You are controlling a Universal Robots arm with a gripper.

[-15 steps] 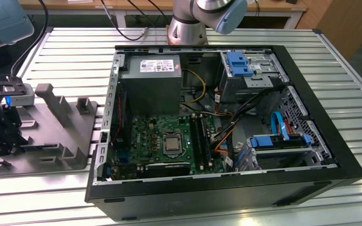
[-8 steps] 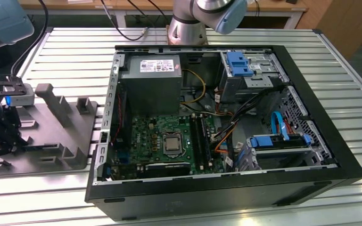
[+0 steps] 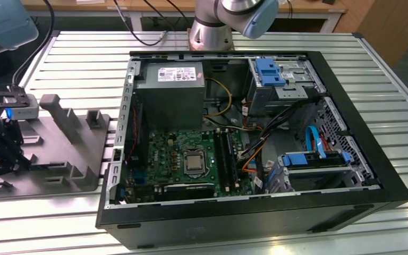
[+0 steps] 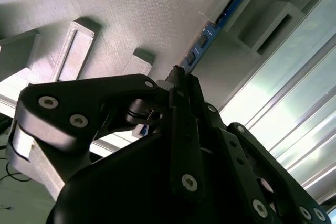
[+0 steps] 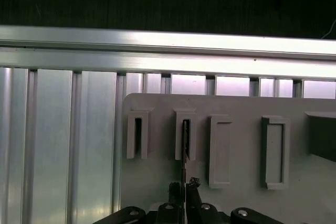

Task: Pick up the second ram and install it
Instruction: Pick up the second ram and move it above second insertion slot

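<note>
I read the pincer (image 5: 185,190) as clamped on the second ram (image 5: 185,140) standing in the gray rack's (image 5: 236,103) slot: pickup step, calling for a straight lift.

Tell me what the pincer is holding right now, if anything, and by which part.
The pincer is closed on the memory stick, gripping it by the middle; one end sits in a slot of the grey holder.
</note>
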